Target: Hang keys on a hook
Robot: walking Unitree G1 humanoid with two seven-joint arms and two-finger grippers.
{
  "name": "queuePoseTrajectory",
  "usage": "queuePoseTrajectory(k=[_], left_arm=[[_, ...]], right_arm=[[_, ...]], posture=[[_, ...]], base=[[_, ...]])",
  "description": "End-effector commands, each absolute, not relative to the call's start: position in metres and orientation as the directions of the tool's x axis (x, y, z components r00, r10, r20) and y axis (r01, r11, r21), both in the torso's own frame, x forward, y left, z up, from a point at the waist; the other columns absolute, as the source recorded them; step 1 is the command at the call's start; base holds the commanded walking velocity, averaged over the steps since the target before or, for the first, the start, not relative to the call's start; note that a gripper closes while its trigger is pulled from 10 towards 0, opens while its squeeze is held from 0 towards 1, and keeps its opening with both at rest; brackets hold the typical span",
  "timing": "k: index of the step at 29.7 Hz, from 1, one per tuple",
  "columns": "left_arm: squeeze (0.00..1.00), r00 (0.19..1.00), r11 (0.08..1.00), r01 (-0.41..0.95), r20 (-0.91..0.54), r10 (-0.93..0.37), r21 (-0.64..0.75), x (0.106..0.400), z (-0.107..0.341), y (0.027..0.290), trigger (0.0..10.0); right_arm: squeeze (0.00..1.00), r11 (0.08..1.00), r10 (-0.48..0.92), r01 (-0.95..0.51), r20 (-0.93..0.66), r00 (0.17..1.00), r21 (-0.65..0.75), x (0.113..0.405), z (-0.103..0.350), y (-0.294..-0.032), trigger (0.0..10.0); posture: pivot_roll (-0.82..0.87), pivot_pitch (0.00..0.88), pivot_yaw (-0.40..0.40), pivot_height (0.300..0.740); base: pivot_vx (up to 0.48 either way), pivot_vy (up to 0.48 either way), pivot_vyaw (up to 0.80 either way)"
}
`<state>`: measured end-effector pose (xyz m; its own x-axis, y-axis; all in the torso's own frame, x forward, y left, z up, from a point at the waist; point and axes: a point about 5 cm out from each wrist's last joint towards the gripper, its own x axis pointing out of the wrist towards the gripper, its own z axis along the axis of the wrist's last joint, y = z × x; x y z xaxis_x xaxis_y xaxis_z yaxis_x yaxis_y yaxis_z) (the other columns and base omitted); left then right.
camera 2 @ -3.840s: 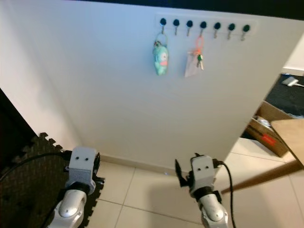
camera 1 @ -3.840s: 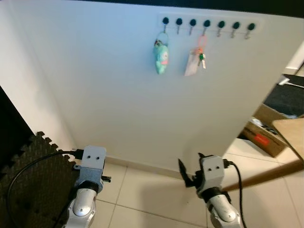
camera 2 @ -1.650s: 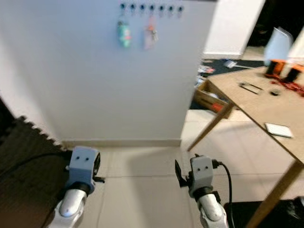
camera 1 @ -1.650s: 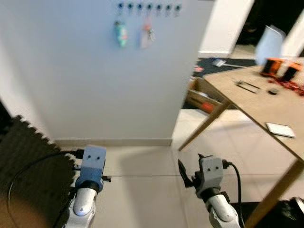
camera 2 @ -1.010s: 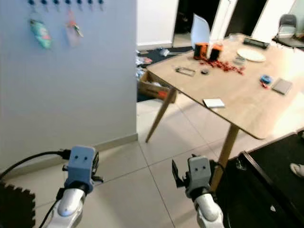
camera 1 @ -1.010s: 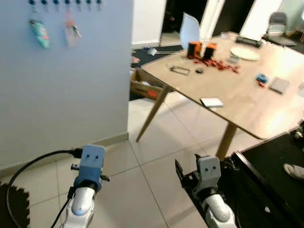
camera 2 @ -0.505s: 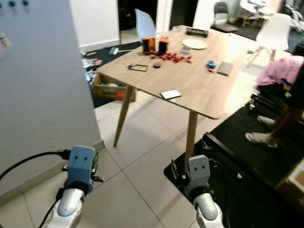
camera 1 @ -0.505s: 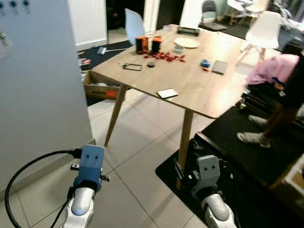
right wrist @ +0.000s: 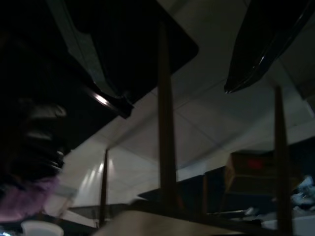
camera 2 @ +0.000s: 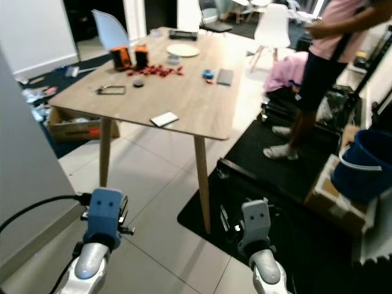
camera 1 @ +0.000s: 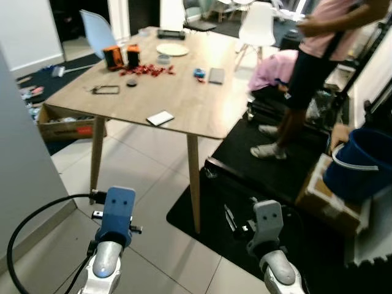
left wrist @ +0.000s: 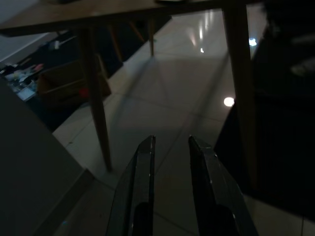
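A robot's head camera looks down across a room toward a wooden tabletop on slim legs. Both arms hang low and carry nothing, which suits a robot walking rather than reaching. The left gripper points at the floor tiles, its two black fingers parallel with a narrow gap between them and nothing in it. The right gripper hangs over a black floor mat, its fingers spread wide apart and holding nothing.

Small things lie scattered over the tabletop: two orange containers, a scatter of red bits, a white plate, a white card near the front edge, and a dark ring-shaped item. No hook can be made out; a pale wall panel runs along the robot's left.

A person in a pink shirt and dark shorts stands beyond the table, near a blue bucket resting on a cardboard box. The keys already hang on a hook, now out of view, with the tabletop well apart from both grippers.
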<state>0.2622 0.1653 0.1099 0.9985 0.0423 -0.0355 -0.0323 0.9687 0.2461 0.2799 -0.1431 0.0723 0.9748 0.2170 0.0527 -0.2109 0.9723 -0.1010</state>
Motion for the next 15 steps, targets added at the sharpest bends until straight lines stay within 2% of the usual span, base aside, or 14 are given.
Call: queuePoseTrajectory(k=[1,6,15], left_arm=[[0.0,0.998,0.965,-0.011,-0.056,0.027,0.261,0.2601,0.1052,0.1627,10.0],[0.0,0.998,0.965,-0.012,-0.055,0.027,0.261,0.26,0.1054,0.1626,10.0],[0.0,0.999,0.966,-0.016,-0.046,0.029,0.258,0.259,0.1065,0.1629,10.0]], right_arm=[[0.0,0.976,0.197,-0.193,0.034,0.98,-0.098,0.2767,0.067,-0.1491,10.0],[0.0,0.976,0.197,-0.193,0.035,0.98,-0.099,0.2768,0.0671,-0.149,10.0],[0.0,0.973,0.205,-0.199,0.038,0.978,-0.115,0.2763,0.0675,-0.1478,10.0]], posture=[[0.14,0.13,-0.031,0.74],[0.14,0.13,-0.031,0.74],[0.15,0.137,-0.032,0.74]], base=[[0.0,0.0,-0.79],[0.0,0.0,-0.79],[0.0,0.0,0.0]])
